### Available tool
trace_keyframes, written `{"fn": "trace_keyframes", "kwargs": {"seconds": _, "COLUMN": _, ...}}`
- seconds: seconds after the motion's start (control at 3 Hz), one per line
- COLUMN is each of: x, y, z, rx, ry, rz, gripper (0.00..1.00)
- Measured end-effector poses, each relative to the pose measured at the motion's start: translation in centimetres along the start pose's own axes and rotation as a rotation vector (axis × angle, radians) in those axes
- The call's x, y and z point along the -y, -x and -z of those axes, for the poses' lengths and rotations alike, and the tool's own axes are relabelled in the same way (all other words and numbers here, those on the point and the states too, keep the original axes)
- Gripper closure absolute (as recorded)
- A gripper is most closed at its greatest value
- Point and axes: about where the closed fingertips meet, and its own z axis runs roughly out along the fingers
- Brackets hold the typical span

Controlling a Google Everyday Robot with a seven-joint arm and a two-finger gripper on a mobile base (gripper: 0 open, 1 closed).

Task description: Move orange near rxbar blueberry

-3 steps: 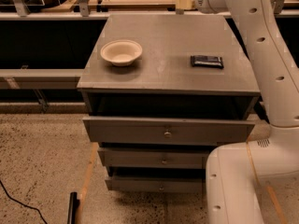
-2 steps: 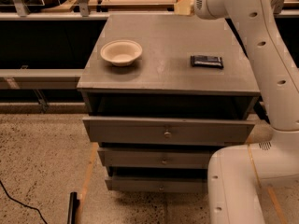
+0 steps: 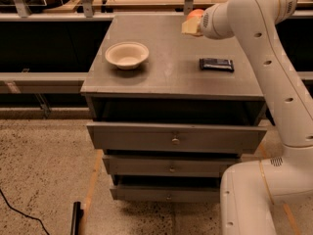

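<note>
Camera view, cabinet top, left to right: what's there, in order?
In order: bowl → orange → snack bar. The gripper overlaps the orange at the far edge of the cabinet top, so it gets no separate place.

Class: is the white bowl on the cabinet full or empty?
Empty: the bowl shows only its bare pale inside. The tool is beside the orange at the back.

High frontal view down onto cabinet (image 3: 171,77), gripper (image 3: 191,24) at far edge.

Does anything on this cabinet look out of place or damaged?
Nothing stands out. The bowl sits upright, the rxbar blueberry lies flat, and the hand is at the far edge of the cabinet by the orange.
</note>
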Motion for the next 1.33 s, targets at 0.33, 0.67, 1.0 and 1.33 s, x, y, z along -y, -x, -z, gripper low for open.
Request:
{"fn": "trace_keyframes", "kwargs": {"seconds": 0.33, "x": 0.5, "y": -2.1, "z": -1.1, "rx": -0.044, "ry": 0.007, "rz": -0.053, "gripper": 1.0}}
{"fn": "trace_keyframes", "kwargs": {"seconds": 0.67, "x": 0.6, "y": -4.1, "z": -2.2, "rx": -0.077, "ry": 0.021, "rz": -0.094, "gripper": 1.0}}
{"fn": "trace_keyframes", "kwargs": {"seconds": 1.0, "x": 1.2, "y": -5.8, "z": -3.1, "rx": -0.101, "ry": 0.013, "rz": -0.13, "gripper": 0.87}}
{"fn": "trace_keyframes", "kwargs": {"seconds": 1.33, "x": 2.0, "y": -7.0, "z": -3.6, "rx": -0.119, "ry": -0.012, "rz": -0.151, "gripper": 0.63}}
